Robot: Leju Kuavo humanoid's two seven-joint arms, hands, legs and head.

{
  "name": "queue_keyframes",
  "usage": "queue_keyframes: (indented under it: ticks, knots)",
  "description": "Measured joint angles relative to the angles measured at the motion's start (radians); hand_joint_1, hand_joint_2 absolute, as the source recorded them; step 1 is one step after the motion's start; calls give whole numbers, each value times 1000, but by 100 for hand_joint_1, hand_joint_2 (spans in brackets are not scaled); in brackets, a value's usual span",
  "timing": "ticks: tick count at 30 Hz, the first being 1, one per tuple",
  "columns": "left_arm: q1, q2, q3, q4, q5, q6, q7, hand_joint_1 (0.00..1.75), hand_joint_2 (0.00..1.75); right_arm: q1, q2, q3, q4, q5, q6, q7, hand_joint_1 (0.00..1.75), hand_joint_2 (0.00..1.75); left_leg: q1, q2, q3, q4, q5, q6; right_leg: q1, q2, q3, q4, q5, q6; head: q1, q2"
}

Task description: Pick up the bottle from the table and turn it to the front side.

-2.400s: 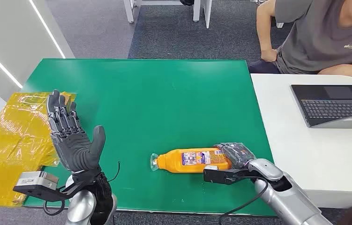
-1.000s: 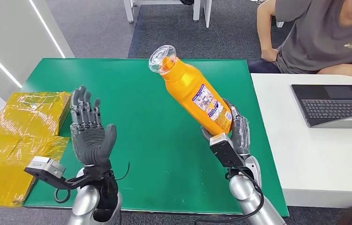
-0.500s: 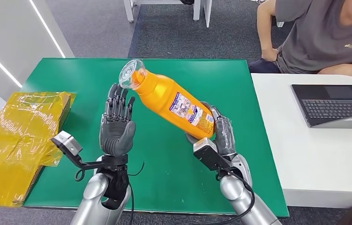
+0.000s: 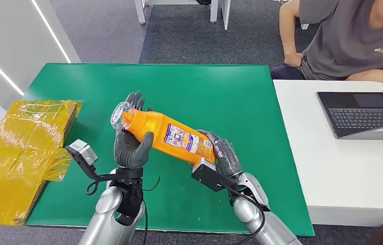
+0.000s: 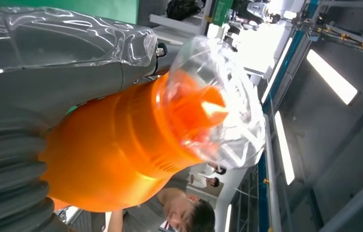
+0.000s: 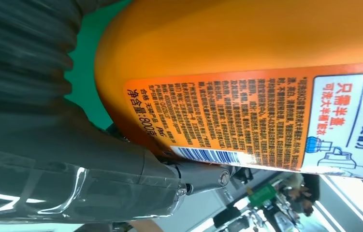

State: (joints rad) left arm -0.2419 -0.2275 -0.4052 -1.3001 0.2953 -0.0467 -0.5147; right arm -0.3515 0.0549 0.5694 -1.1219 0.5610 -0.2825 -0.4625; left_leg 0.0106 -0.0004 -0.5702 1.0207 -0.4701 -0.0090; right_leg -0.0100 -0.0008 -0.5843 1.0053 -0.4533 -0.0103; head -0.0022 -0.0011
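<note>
I'm holding the orange bottle up off the green desk, tilted, clear cap end toward my left side and the base down at my right. My right hand is wrapping the base end with fingers closed around it; that hand is carrying the weight, which is why it's sitting low and under the body. My left hand is open flat against the neck end just below the cap, thumb on the near side and fingers straight up behind. My read: two contact points at opposite ends are giving me an axis to roll the bottle about.

In the right wrist view the label facing that camera is fine print plus a barcode, so I'm judging that as the back panel. The front side isn't facing up yet, so the turn looks only partly done.

The left wrist view is showing the cap close up, still on, with my thumb lying against the shoulder.

Risk as I see it: smooth plastic, may slip while regripping.

Yellow plastic-wrapped package is sitting at the desk's left edge, well apart. A person is sitting beside the laptop.
</note>
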Motion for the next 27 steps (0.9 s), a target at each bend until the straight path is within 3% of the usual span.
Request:
queue_keyframes:
  ticks: [7,19,20,24,25,27]
  knots:
    - [2,0,20,11,0,4,-4,0,175,-21,2,-2,53,22,35,5,175,175,0,0,0,0,0,0,0,0,0,0,0,0,0,0]
    - [1,-2,35,25,-75,35,-19,0,175,-32,2,-2,82,41,42,-96,175,175,0,0,0,0,0,0,0,0,0,0,0,0,0,0]
    - [1,-2,35,25,-84,37,-19,7,175,-32,2,-2,82,41,42,-100,175,175,0,0,0,0,0,0,0,0,0,0,0,0,0,0]
    - [1,-4,35,27,-106,42,-19,166,175,-32,2,-4,82,40,44,-108,175,175,0,0,0,0,0,0,0,0,0,0,0,0,0,0]
    - [1,-4,35,27,-110,42,-19,175,175,-32,2,-5,82,40,44,-109,175,175,0,0,0,0,0,0,0,0,0,0,0,0,0,0]
    - [1,-5,35,27,-118,40,-19,175,175,-32,2,-7,80,41,48,-109,175,175,0,0,0,0,0,0,0,0,0,0,0,0,0,0]
